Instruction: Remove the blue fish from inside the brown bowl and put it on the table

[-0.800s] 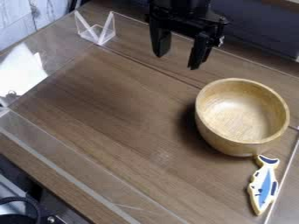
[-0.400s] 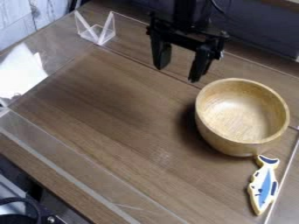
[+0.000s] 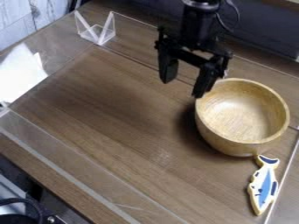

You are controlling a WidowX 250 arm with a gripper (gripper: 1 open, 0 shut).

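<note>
The blue fish point(image 3: 263, 184) lies flat on the table point(image 3: 117, 122) at the lower right, just in front of the brown bowl point(image 3: 242, 115) and outside it. Nothing shows inside the bowl. My gripper point(image 3: 188, 77) hangs open above the table, just left of the bowl's far left rim, with nothing between its dark fingers point(image 3: 169, 66).
A clear folded plastic stand point(image 3: 96, 26) sits at the back left. White paper point(image 3: 21, 74) lies under the glossy sheet at the left edge. The table's front edge runs diagonally across the lower left.
The gripper has moved right and toward the front, coming close to the bowl's left rim. It stays open. The fish and bowl have not moved.
</note>
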